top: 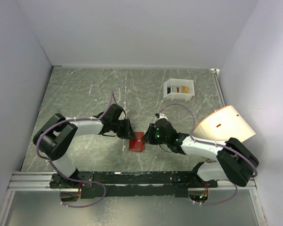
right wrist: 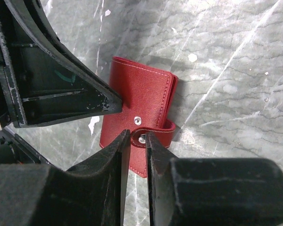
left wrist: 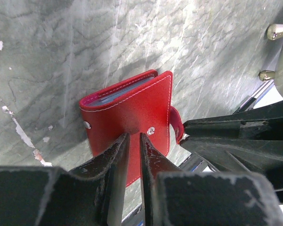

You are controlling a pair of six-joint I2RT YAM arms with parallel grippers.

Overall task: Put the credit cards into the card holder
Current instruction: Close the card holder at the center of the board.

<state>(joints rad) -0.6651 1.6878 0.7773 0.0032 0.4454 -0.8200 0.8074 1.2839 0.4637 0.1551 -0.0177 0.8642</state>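
A: Left gripper point(left wrist: 134, 135), closest to its lens. Fingers are drawn almost together with a slit between them and nothing in it. The tips sit on the wallet's point(left wrist: 127, 110) red cover, beside a stud. Reads as pinning, not gripping.

B: Right gripper point(right wrist: 137, 137)?

A: Also narrow, with the end of the tab point(right wrist: 158, 133) and its snap between the tips. It doesn't look pinched yet, though the contact is not sharp enough to swear to.

B: Wallet position?

A: Flat on the worktop point(top: 85, 94), close to the near edge, about midway along it, between the two arms. Folded over, with pale pocket edges showing along one side. The tab is off its stud.

B: Cards point(top: 179, 88)?

A: In the white box point(top: 168, 95), well apart from the wallet, toward the far right corner. Colours show, but they're too small to count. None at the wallet.

B: Step, then?

A: Opening the wallet, I judge. Loading not begun.

B: Next move?

A: Right draws the tab away to swing a leaf open while left holds the rest down. If left slips, the whole wallet likely drags. A pocket must then lie face up and gaping before either gripper goes to the box for a card.
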